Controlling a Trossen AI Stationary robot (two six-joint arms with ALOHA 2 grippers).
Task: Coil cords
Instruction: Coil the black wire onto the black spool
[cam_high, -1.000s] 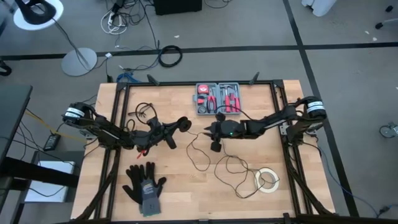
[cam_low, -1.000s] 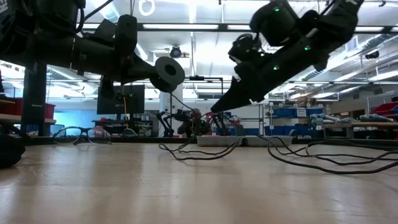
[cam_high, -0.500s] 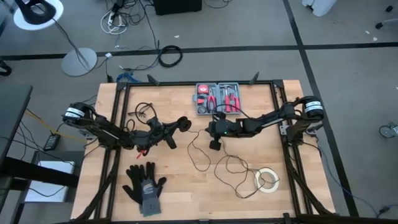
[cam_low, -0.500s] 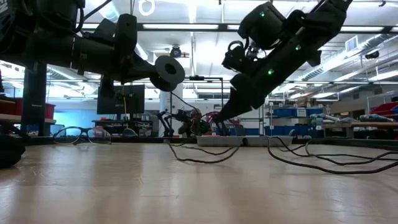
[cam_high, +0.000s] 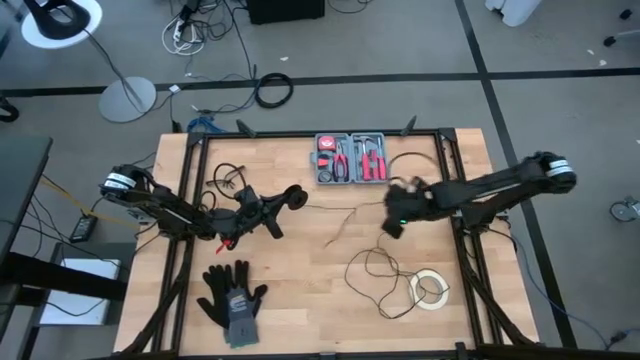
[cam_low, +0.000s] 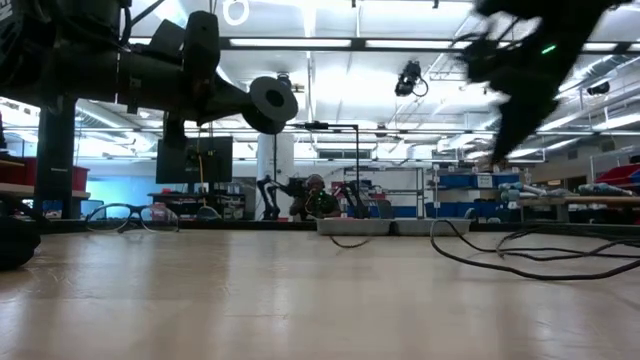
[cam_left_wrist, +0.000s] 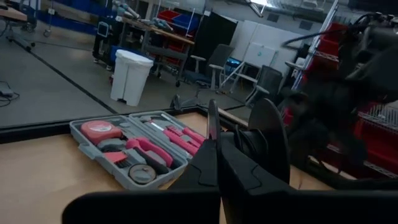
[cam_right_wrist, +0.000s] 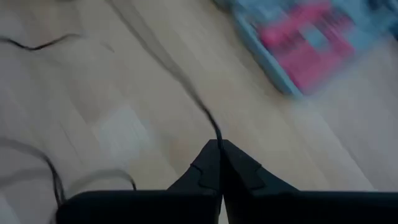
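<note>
The grey tool case (cam_high: 351, 159) lies open, pliers and tape measure inside. Right gripper (cam_high: 392, 222) pinches the thin black cord (cam_high: 375, 268) mid-table; left gripper (cam_high: 285, 200) clamps the puck (cam_high: 297, 196)

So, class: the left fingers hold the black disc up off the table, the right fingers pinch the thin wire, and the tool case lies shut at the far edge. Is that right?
Not quite. The tool case lies open, not shut: the high view and the left wrist view show its tools. The rest holds: the left fingers hold the black disc up, and the right fingers pinch the thin wire.
</note>
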